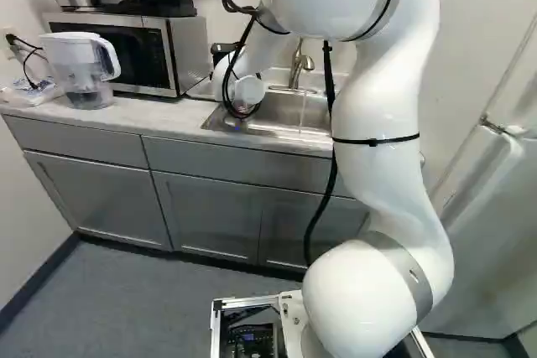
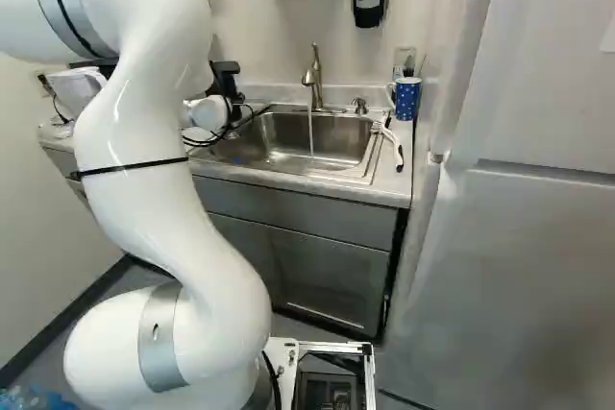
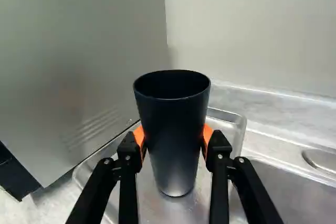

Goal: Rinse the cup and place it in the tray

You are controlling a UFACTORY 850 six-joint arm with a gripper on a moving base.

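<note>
Gripper [image 3: 174, 137] pinches dark cup [image 3: 173, 111] from both sides, upright over metal tray [image 3: 231, 121] beside sink [image 2: 332, 144]; can't tell if bottom touches. Water [image 2: 310, 132] runs from faucet [image 2: 317, 79]. Rinse probably done; left: settle cup, let go.

Arm [image 2: 139, 170], glossy white, thick rounded tubes, bulging joints; broad grey bands [image 1: 407, 270] at the joints; black cable [image 1: 333, 161] alongside, looped near the wrist; thin black straps [image 1: 375, 141] round the arm. Hand [image 2: 227, 74] black, two fingers, slim paired bars, small pale screws [image 3: 220, 156], orange pads [image 3: 208, 134]
</note>
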